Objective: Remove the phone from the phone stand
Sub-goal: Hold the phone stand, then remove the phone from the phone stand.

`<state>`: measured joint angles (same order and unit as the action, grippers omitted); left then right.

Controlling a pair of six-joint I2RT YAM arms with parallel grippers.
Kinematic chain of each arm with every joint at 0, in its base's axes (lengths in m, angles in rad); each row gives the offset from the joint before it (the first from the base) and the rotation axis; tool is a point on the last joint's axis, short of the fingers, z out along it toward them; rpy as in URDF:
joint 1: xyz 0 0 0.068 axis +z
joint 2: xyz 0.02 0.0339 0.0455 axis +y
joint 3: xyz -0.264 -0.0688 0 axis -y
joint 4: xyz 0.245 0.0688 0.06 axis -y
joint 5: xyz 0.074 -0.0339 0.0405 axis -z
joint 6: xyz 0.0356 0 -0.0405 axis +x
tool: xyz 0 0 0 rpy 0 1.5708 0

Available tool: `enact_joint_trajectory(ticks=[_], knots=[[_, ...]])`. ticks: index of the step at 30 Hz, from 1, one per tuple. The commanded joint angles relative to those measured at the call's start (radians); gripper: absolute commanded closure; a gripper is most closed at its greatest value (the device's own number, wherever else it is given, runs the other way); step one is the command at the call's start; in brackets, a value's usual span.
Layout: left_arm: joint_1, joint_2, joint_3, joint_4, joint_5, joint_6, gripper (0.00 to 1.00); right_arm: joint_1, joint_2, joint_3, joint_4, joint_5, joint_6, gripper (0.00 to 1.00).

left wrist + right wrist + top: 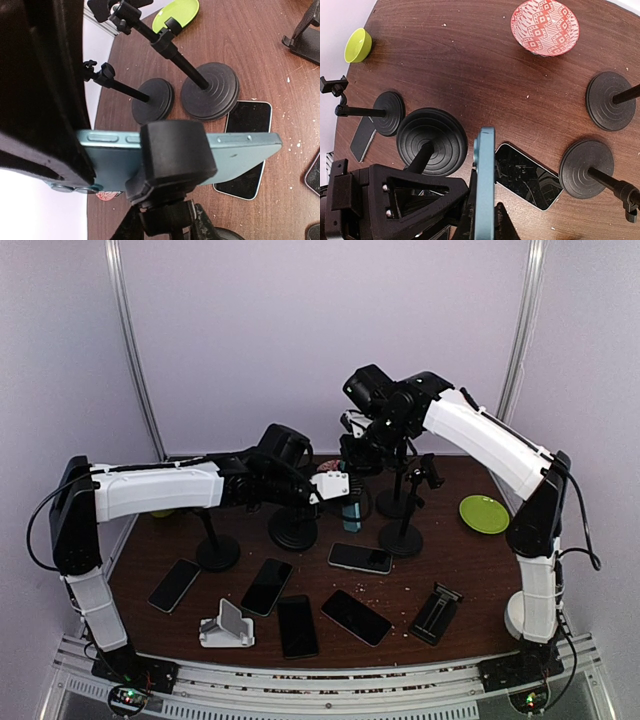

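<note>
The teal phone (351,512) stands on edge in the black clamp (175,155) of the phone stand, above the stand's round base (293,530). My right gripper (358,455) reaches down from above and is shut on the phone's upper end. In the right wrist view the phone (485,170) is edge-on between the right gripper (487,217) fingers. My left gripper (335,487) comes in from the left. In the left wrist view the left gripper (170,220) has its fingers on both sides of the clamp's neck, just under the phone (240,150).
Three other black stands (400,535) (217,550) (395,502) crowd around. Several phones lie flat, one right below (360,558). A white stand (226,628) and a folding black stand (436,612) sit near the front. A green plate (484,513) is at the right, a red bowl (545,26) behind.
</note>
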<state>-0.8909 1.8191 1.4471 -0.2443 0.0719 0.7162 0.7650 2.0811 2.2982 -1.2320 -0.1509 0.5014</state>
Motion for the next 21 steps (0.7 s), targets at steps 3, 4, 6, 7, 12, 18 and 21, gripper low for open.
enact_joint_trajectory(ticks=[3, 4, 6, 7, 12, 18, 21], knots=[[-0.006, 0.020, 0.001, 0.051, 0.081, 0.002, 0.99, 0.012, -0.088, 0.064, 0.121, -0.110, 0.026, 1.00], [-0.006, 0.019, 0.001, 0.051, 0.087, -0.001, 1.00, 0.011, -0.089, 0.064, 0.120, -0.108, 0.025, 1.00], [-0.006, 0.019, 0.003, 0.046, 0.108, -0.004, 1.00, 0.011, -0.091, 0.064, 0.118, -0.099, 0.023, 1.00], [-0.006, 0.019, 0.006, 0.042, 0.119, -0.004, 1.00, 0.011, -0.092, 0.064, 0.117, -0.095, 0.021, 1.00], [-0.006, 0.019, 0.022, 0.008, 0.178, -0.007, 1.00, 0.011, -0.091, 0.067, 0.114, -0.081, 0.015, 1.00], [-0.006, 0.025, 0.031, -0.021, 0.214, -0.003, 1.00, 0.010, -0.084, 0.089, 0.100, -0.063, 0.009, 1.00], [-0.006, 0.029, 0.035, -0.032, 0.219, -0.004, 1.00, 0.010, -0.079, 0.099, 0.094, -0.056, 0.005, 1.00]])
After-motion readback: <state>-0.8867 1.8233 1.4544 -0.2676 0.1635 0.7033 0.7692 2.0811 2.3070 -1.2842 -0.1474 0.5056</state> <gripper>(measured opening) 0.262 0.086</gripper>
